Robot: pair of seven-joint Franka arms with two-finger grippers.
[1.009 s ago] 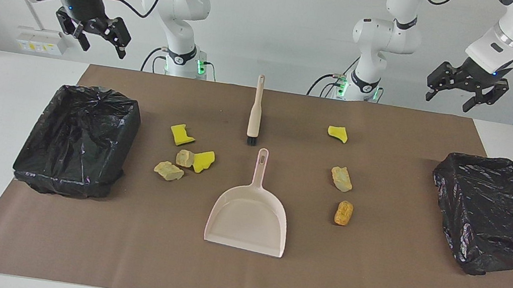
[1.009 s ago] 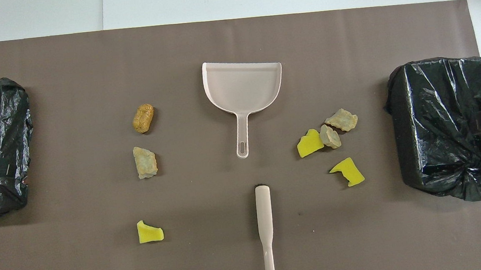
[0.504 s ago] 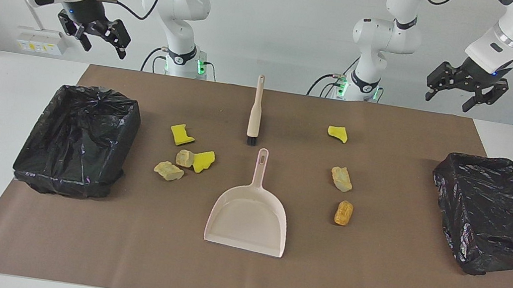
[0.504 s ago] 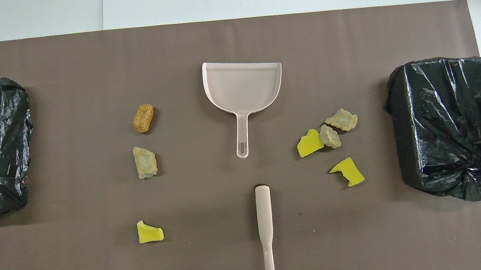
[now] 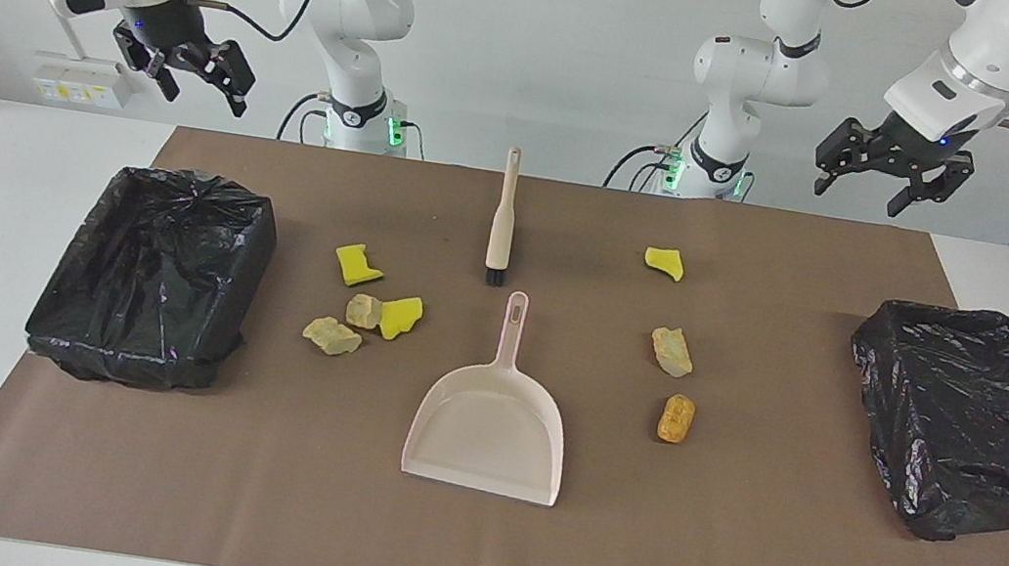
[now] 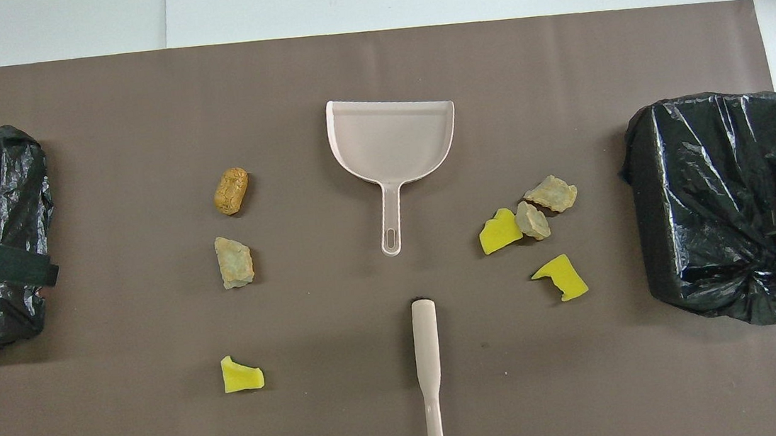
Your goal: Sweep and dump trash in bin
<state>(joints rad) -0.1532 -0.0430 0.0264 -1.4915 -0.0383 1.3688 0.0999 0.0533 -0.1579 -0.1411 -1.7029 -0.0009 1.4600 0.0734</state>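
Both pairs of jaws stand spread wide and empty. The right gripper (image 5: 184,70) hangs high over the table's edge by the bin (image 5: 155,273) at the right arm's end; the left gripper (image 5: 891,170) hangs likewise above the edge near the other bin (image 5: 974,418) at the left arm's end. I judge they are held up and apart so that nothing is disturbed before a tool is chosen. Taking the dustpan (image 5: 489,429) as the clock's centre in the facing view, the brush (image 5: 503,219) lies at twelve, its bristles just short of the dustpan's handle and its own handle pointing at the robots, which looks laid out for an easy pick from above. None of the trash is swept yet. Four pieces cluster at about ten o'clock: a yellow sponge bit (image 5: 357,264), a second yellow bit (image 5: 401,316) touching a tan chunk (image 5: 363,311), and another tan chunk (image 5: 331,336) just beside. At two o'clock sit a lone yellow bit (image 5: 665,263) and a pale tan chunk (image 5: 672,351); the orange-brown lump (image 5: 676,418) lies near three. Each group lies nearer one bin, so either arm could serve its own side, I would guess.
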